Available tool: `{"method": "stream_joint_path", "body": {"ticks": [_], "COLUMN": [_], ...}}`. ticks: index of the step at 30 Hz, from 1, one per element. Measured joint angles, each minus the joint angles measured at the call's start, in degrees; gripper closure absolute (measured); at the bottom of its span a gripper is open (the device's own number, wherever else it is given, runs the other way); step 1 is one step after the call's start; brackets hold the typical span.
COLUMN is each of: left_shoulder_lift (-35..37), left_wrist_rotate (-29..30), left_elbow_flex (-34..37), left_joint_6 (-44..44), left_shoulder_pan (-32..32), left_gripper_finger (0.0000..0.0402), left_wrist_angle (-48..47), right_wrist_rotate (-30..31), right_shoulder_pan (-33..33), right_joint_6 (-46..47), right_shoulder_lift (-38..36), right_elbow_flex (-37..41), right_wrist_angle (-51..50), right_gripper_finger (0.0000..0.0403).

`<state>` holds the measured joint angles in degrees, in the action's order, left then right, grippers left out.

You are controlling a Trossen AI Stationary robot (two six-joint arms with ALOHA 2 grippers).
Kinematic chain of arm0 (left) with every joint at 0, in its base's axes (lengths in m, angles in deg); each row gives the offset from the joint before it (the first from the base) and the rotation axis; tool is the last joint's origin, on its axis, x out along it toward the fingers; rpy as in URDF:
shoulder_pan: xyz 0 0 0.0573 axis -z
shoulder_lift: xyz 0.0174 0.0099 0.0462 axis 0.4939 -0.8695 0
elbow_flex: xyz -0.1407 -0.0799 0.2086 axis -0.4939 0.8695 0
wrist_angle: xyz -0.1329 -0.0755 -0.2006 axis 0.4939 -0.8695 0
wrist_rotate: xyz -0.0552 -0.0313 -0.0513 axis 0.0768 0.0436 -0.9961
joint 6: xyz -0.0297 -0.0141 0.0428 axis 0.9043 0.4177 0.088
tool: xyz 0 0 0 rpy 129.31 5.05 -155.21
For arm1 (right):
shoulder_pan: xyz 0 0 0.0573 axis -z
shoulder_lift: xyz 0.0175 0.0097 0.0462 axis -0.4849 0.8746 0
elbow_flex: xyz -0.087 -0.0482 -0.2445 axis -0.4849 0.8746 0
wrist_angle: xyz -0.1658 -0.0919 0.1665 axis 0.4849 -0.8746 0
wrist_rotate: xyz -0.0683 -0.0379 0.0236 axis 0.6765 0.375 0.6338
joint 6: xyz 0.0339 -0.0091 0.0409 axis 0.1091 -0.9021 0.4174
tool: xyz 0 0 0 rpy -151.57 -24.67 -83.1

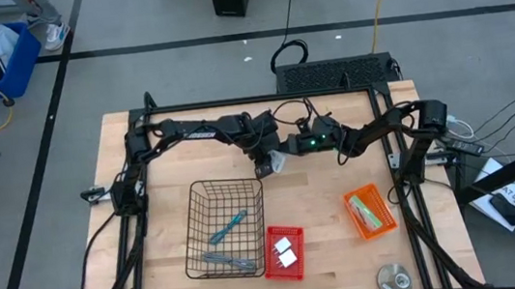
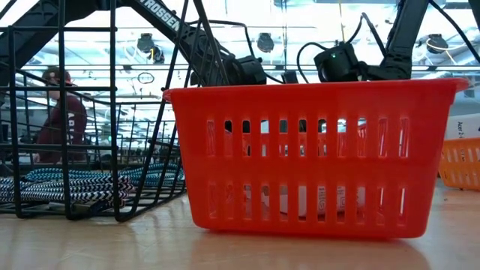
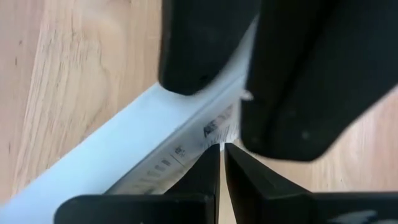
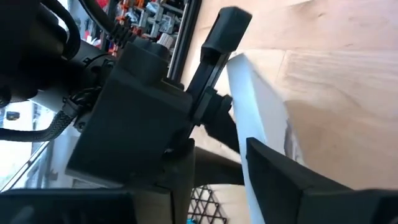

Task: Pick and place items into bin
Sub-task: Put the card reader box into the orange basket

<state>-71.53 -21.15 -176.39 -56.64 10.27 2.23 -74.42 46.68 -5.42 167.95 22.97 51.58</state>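
Note:
A flat white item (image 1: 277, 163) with dark print hangs above the table's middle, behind the wire bin (image 1: 223, 228). Both grippers meet at it. My left gripper (image 1: 265, 166) comes from the left and my right gripper (image 1: 286, 151) from the right, the left shut on it and the right part open around it. In the left wrist view the white item (image 3: 143, 137) runs slantwise past my left gripper (image 3: 222, 149). In the right wrist view the white item (image 4: 261, 106) stands on edge at my right gripper (image 4: 249, 180). A teal tool and a grey tool lie in the wire bin. In the low view the red basket (image 2: 315, 150) hides both grippers' fingers. My left gripper pinches a thin edge of the white item at a corner (image 3: 219, 140) between its two nearly touching fingertips, slanting down from the table's left. The item is lifted clear of the table. My right gripper has the item's two broad sides between its fingers (image 3: 311, 81), coming nearly level from the table's right. One finger (image 4: 292, 177) lies flat against the printed side; the other finger's contact is hidden by the item.
A red basket (image 1: 284, 251) with two white blocks stands right of the wire bin. An orange basket (image 1: 370, 211) holds white cards with green print. A silver disc (image 1: 394, 277) lies at the near right edge. A person (image 2: 60, 112) stands beyond the table.

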Motion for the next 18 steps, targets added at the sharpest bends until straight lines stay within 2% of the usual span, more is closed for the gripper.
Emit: {"method": "stream_joint_path", "body": {"ticks": [12,18], "left_shoulder_lift": [2.6,2.7], "left_wrist_rotate": [6.8,7.0], "left_elbow_flex": [0.2,0.1], "left_joint_6": [-2.9,-3.1], "left_shoulder_pan": [2.2,2.9], "left_gripper_finger": [0.0371,0.0371], "left_wrist_angle": [-1.3,-2.6], "right_wrist_rotate": [-3.1,-3.2], "right_shoulder_pan": [-0.6,-1.0], "right_joint_6": [1.4,0.9], "right_shoulder_lift": [0.0,0.0], "right_elbow_flex": [0.0,0.0], "right_wrist_angle": [0.9,0.8], "right_gripper_finger": [0.0307,0.0312]}}
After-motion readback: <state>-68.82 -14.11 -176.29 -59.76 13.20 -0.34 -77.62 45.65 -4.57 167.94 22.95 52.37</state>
